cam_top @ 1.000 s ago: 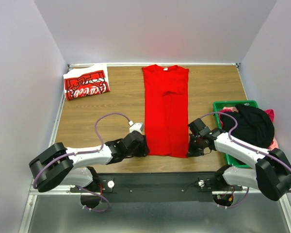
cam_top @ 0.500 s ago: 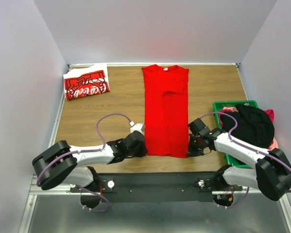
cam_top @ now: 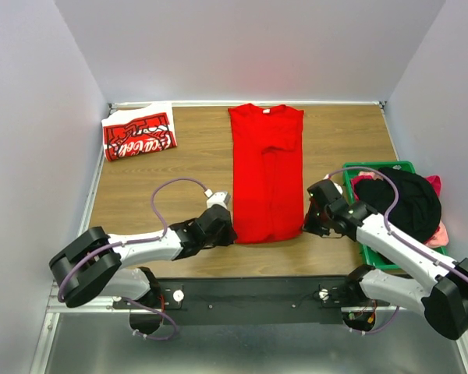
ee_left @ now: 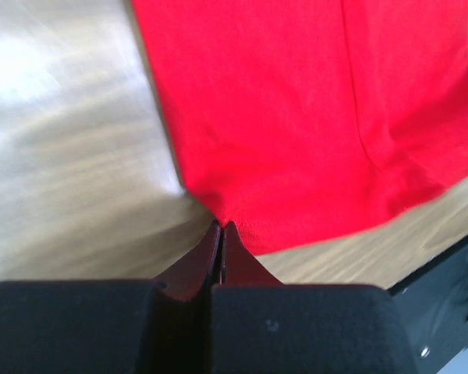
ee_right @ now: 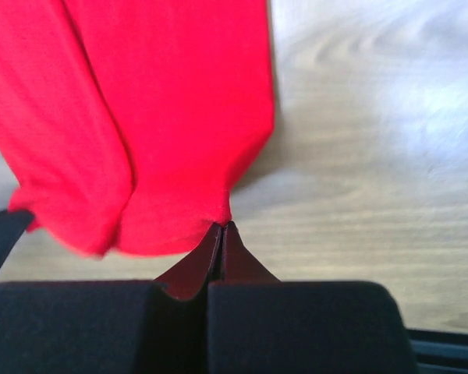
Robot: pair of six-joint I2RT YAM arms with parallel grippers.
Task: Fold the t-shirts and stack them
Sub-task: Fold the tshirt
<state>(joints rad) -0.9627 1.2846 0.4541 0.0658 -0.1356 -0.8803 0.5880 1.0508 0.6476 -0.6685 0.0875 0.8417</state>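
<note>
At the near end of the surface [cam_top: 179, 167], the left gripper [cam_top: 229, 234] is clenched on the near left corner of the plain red t-shirt [cam_top: 267, 171]. Its wrist view shows the fingers closed tight with cloth pinched at the tips. The right gripper [cam_top: 306, 228] grasps the near right corner the same way. The shirt lies in the middle of the surface as a long strip, sleeves folded in, running from the grippers to the far edge with the collar far.

The step in hand looks like folding the near hem [cam_top: 269, 238] up toward the collar. To do it well, both grippers should rise together and travel at one pace, so the hem stays straight and taut between them. They should carry it high enough that the cloth does not drag the lower layer. The hem should land square on the far edge or midline before the grips open.

To the right, the green crate [cam_top: 374, 167] holds a black garment [cam_top: 405, 199], just beside the right arm; the elbow should keep off it. At the far left corner lies the lettered t-shirt [cam_top: 139, 137], already folded, where the stack will likely go.
</note>
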